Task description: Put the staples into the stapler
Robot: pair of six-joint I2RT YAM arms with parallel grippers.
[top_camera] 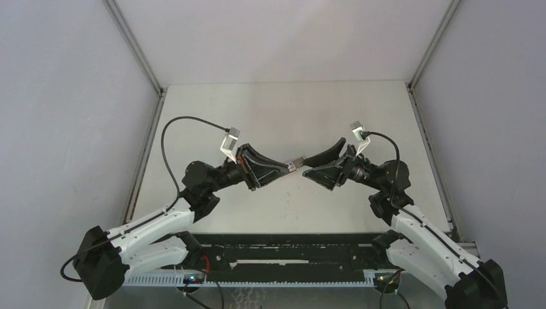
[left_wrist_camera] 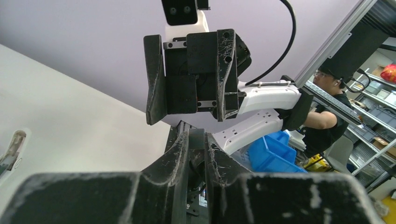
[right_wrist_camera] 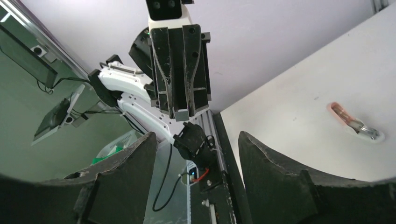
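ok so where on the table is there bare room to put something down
The far half of the table, up to the back wall, is bare. So is the near strip by the black base rail. Crowded: the centre, where the left gripper and right gripper nearly meet, with a small pink-and-white clip by them.

Left hand (right_wrist_camera: 180, 109) black; table (top_camera: 283, 109) pale grey; clip (right_wrist_camera: 355, 123) pink-white.
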